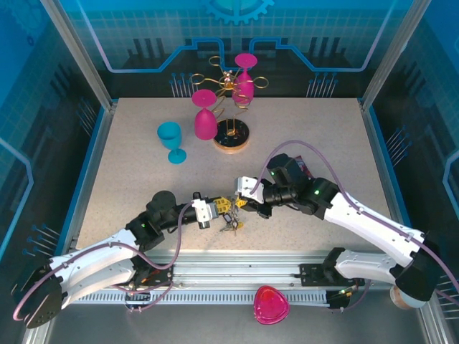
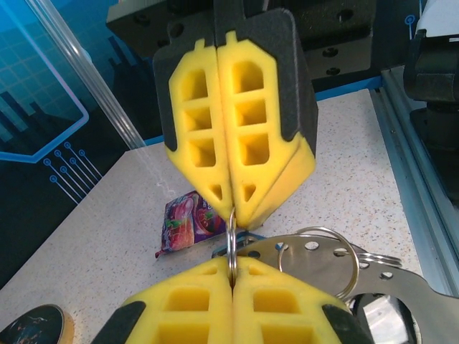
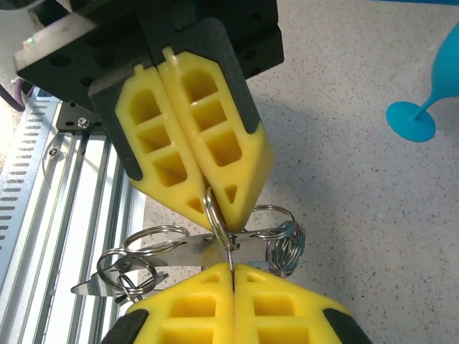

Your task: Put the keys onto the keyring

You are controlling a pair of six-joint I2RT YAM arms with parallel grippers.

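Both grippers meet at the table's front middle. My left gripper (image 1: 221, 207) (image 2: 233, 261) and my right gripper (image 1: 244, 203) (image 3: 232, 269) are both shut, pad tips facing each other, on one thin silver split ring (image 2: 232, 233) (image 3: 214, 209) seen edge-on. Behind it lies the keyring, a flat grey metal band with holes (image 2: 323, 269) (image 3: 188, 251) that carries more silver rings (image 2: 326, 244) (image 3: 281, 247). A small bunch of keys (image 1: 231, 226) dangles below the grippers. A silver blade tip (image 3: 87, 288) points left. Their head colours are too small to tell.
A purple snack packet (image 2: 190, 222) lies on the table beyond my left pads. At the back stand a gold wire rack on a round wooden base (image 1: 231, 137) holding pink glasses (image 1: 205, 120), and to its left a teal glass (image 1: 171, 140) (image 3: 410, 120). The slotted metal rail (image 3: 64, 193) runs along the near edge.
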